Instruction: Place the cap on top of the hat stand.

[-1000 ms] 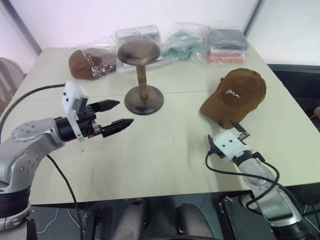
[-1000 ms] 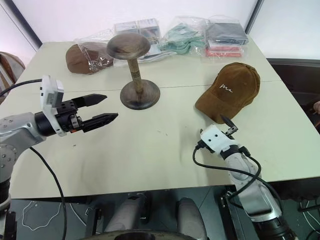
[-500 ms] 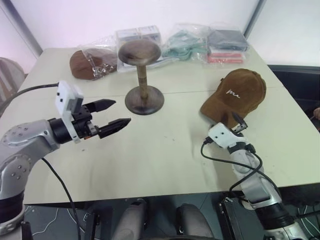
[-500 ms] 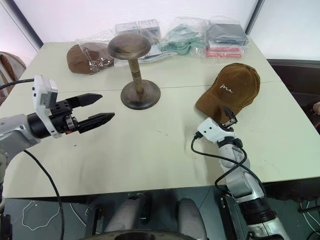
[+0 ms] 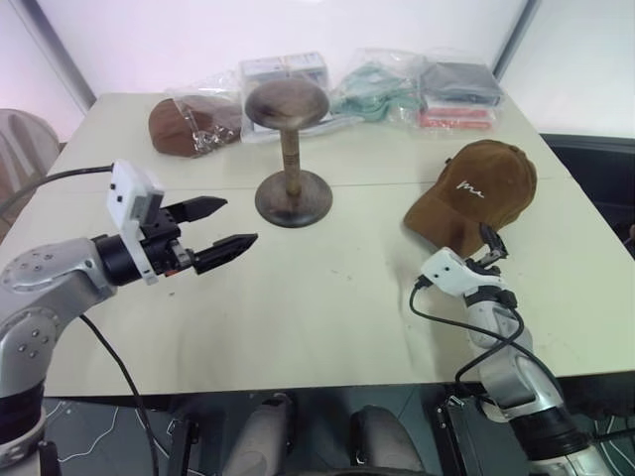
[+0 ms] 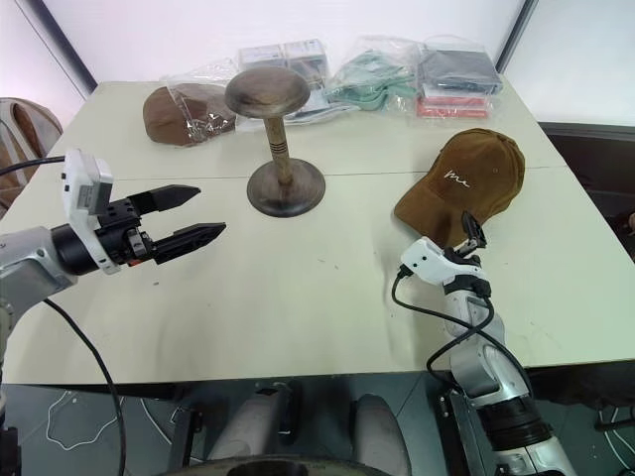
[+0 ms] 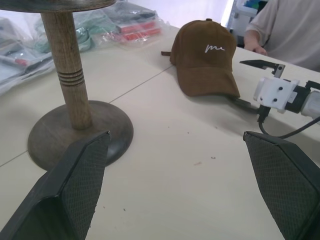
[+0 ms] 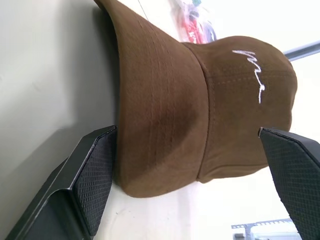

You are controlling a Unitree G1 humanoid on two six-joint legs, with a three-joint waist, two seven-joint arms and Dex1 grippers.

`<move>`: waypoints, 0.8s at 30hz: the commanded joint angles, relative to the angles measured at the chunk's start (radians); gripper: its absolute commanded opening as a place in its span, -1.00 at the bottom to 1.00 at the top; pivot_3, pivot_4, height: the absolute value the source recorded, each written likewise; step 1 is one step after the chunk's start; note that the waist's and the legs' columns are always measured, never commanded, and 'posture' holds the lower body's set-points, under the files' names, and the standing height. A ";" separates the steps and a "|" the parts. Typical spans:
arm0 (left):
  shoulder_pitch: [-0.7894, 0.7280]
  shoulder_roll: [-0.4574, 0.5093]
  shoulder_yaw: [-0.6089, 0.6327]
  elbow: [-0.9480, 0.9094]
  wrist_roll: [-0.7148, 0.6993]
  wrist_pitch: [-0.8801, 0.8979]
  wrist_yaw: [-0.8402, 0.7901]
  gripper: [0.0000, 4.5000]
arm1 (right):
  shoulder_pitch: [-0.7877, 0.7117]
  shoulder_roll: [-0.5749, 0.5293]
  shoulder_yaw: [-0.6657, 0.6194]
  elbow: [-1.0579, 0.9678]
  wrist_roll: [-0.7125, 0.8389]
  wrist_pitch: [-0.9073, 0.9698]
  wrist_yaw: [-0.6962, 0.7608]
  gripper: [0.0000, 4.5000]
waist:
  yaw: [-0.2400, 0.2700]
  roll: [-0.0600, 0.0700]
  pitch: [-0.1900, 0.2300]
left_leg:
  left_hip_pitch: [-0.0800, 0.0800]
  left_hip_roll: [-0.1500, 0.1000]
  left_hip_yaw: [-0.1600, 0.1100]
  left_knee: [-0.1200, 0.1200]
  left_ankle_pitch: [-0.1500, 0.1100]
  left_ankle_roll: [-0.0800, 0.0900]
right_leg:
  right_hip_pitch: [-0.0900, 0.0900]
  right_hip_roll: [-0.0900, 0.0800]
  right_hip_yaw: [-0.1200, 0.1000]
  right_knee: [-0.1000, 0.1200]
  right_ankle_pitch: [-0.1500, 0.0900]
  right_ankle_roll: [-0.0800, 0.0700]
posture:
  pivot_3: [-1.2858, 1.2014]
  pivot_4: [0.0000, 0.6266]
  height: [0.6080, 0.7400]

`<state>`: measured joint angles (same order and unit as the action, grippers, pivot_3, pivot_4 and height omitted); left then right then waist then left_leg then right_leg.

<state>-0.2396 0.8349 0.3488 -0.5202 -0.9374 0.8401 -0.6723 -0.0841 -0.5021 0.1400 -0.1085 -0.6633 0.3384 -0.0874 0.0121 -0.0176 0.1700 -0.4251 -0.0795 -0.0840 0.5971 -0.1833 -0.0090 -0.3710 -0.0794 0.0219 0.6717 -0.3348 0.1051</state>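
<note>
Table (image 5: 327, 297) pale. Hat stand (image 5: 290, 154) upright mid-table, top bare. Cap (image 5: 474, 196) on table right of stand, brim toward right gripper (image 8: 190, 175), whose 2 fingers straddle brim, spread wide. Left gripper (image 5: 226, 224) spread wide, holding nothing.

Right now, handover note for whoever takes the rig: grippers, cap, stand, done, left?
Right gripper: open, level, at the brim of the cap, fingers either side of the brim edge, not closed.
Left gripper: open, empty, hovering over the table left of the hat stand.
Cap: flat on the table, right of the stand, brim toward the robot.
Hat stand: upright, top bare.
Done: right-arm approach.
Left: close on the brim, lift, set the cap on the stand's dome.
</note>
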 commanded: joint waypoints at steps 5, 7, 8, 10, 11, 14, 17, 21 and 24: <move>-0.018 0.011 0.016 -0.015 0.003 -0.023 0.001 1.00 | -0.002 0.003 -0.026 0.035 -0.018 -0.004 -0.027 -0.03 | -0.003 0.000 0.000 | 0.000 0.000 0.000 0.000 0.000 0.000 | 0.001 0.000 0.000 0.000 0.000 0.000 | 0.03 -0.52 1.00; -0.018 0.011 0.016 -0.015 0.005 -0.024 0.001 1.00 | -0.003 0.007 -0.027 0.040 -0.017 -0.010 -0.037 -0.50 | -0.006 0.000 0.000 | 0.000 0.000 0.000 0.000 0.000 0.000 | 0.001 0.000 0.000 0.001 0.000 0.000 | 0.03 -0.52 1.00; -0.018 0.011 0.017 -0.015 0.006 -0.025 0.001 1.00 | -0.003 0.010 -0.029 0.041 -0.018 -0.013 -0.048 -0.74 | -0.007 -0.001 0.000 | 0.000 0.000 0.000 0.000 0.000 0.000 | 0.001 0.000 0.000 0.001 0.000 0.000 | 0.03 -0.52 1.00; -0.019 0.011 0.017 -0.015 0.008 -0.026 0.001 1.00 | -0.004 0.018 -0.035 0.045 -0.016 -0.018 -0.063 -0.98 | -0.009 -0.001 -0.001 | 0.000 0.000 0.000 0.000 0.000 0.000 | 0.001 0.001 0.000 0.001 0.000 0.000 | 0.03 -0.52 1.00; -0.019 0.011 0.017 -0.015 0.009 -0.026 0.001 1.00 | -0.005 0.022 -0.038 0.047 -0.016 -0.021 -0.069 -0.98 | -0.009 -0.001 -0.001 | 0.000 0.000 0.000 0.000 0.000 0.000 | 0.001 0.001 0.000 0.001 0.000 0.000 | 0.03 -0.52 1.00; -0.017 0.010 0.019 -0.016 0.010 -0.027 0.000 1.00 | -0.007 0.025 -0.041 0.052 -0.024 -0.039 -0.087 -0.98 | -0.011 0.000 -0.001 | 0.000 0.000 0.000 -0.001 0.000 0.000 | 0.001 0.001 0.000 0.001 0.000 0.000 | 0.03 -0.52 1.00; -0.019 0.008 0.018 -0.014 0.012 -0.029 0.000 1.00 | -0.015 0.020 -0.046 0.046 -0.045 -0.071 -0.134 -0.98 | -0.012 0.000 -0.001 | 0.000 0.000 0.000 -0.001 0.000 0.000 | 0.001 0.001 0.000 0.001 0.000 0.000 | 0.03 -0.52 1.00; -0.021 0.007 0.015 -0.010 0.016 -0.031 -0.002 1.00 | -0.038 -0.005 -0.062 0.019 -0.087 -0.122 -0.213 -0.98 | -0.015 0.000 0.000 | 0.000 0.000 0.000 -0.001 0.000 -0.001 | 0.001 0.001 0.000 0.001 0.000 0.000 | 0.03 -0.52 1.00; -0.025 0.006 0.009 -0.003 0.020 -0.034 -0.006 1.00 | -0.060 -0.022 -0.078 -0.022 -0.115 -0.173 -0.266 -0.98 | -0.022 0.000 0.000 | 0.000 0.000 0.000 -0.001 0.001 -0.002 | 0.000 0.001 0.000 0.001 0.000 0.000 | 0.03 -0.52 1.00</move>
<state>-0.2475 0.8347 0.3462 -0.5153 -0.9237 0.8347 -0.6741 -0.1210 -0.5067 0.0974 -0.0587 -0.7498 0.2012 -0.3103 -0.0095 -0.0177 0.1696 -0.4254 -0.0791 -0.0839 0.5957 -0.1819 -0.0113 -0.3707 -0.0787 0.0223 0.6728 -0.3349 0.1049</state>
